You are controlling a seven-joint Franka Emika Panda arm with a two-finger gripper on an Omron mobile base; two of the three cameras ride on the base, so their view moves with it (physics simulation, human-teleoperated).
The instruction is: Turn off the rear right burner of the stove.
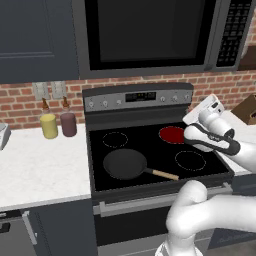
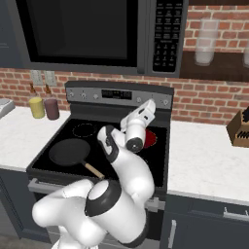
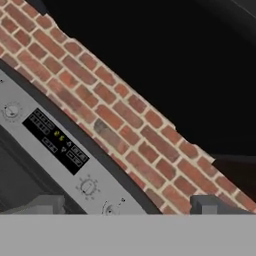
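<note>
A frying pan [image 1: 125, 163] sits on the front left of the stove [image 1: 155, 150], with the rear right burner [image 1: 172, 134] diagonally behind it. Two bottles [image 1: 58, 122] stand on the counter [image 1: 35, 170] left of the stove, a microwave [image 1: 150, 35] overhead. A knife block [image 2: 239, 129] rests on the right-hand counter.

Even, diffuse rendered lighting; no strong directional source.
Rendered softly and at low resolution, with slightly blurred edges throughout. Faint soft shading beneath the pan [image 1: 125, 163] on the stove [image 1: 150, 172]; dull sheen on the white counter [image 1: 40, 167]. Glowing red at the rear right burner [image 1: 172, 134]. Very dark microwave [image 3: 165, 65] in the hand view; display [image 3: 57, 141] digits illegible.
</note>
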